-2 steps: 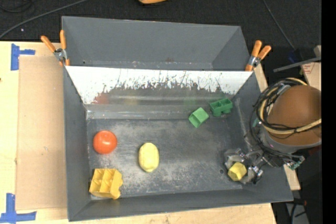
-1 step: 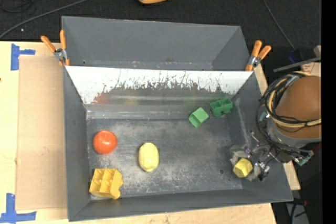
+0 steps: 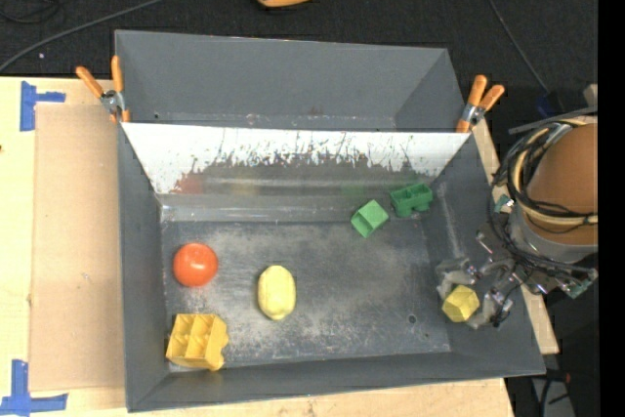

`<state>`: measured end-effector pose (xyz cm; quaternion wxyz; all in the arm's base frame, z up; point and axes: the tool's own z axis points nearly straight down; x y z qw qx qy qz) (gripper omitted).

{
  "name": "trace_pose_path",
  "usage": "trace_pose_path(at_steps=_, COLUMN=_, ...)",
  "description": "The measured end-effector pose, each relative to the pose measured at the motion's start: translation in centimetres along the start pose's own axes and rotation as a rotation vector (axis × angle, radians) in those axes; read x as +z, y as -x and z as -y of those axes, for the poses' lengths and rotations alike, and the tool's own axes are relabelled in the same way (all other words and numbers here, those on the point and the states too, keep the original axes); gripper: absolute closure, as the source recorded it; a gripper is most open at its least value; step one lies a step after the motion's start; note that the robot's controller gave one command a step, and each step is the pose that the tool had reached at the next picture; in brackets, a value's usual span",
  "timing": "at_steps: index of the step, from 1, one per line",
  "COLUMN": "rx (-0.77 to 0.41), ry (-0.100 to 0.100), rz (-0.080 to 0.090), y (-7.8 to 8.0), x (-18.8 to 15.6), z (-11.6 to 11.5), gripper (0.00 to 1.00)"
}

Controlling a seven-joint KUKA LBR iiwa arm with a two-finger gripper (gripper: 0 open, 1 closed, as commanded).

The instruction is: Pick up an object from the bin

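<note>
My gripper (image 3: 472, 296) is low at the bin's right wall, near the front right corner. A small yellow block (image 3: 460, 306) sits between its fingers, and the fingers are closed against it. The block is at the foot of the sloping right wall, just above the bin floor. The things nearest to it are a light green cube (image 3: 369, 218) and a dark green piece (image 3: 411, 199), both further back on the right side of the floor.
A yellow lemon-shaped thing (image 3: 276, 292) lies at the middle front. A red ball (image 3: 195, 265) lies to the left, and a yellow ridged block (image 3: 196, 340) is in the front left corner. The arm with its orange cover and cables hangs over the right rim.
</note>
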<state>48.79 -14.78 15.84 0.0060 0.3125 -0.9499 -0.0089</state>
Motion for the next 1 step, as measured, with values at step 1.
trace_pose_path(at_steps=1, rx=0.002, ry=-0.002, rz=0.002, y=0.04, x=-2.45, z=-0.03, gripper=1.0)
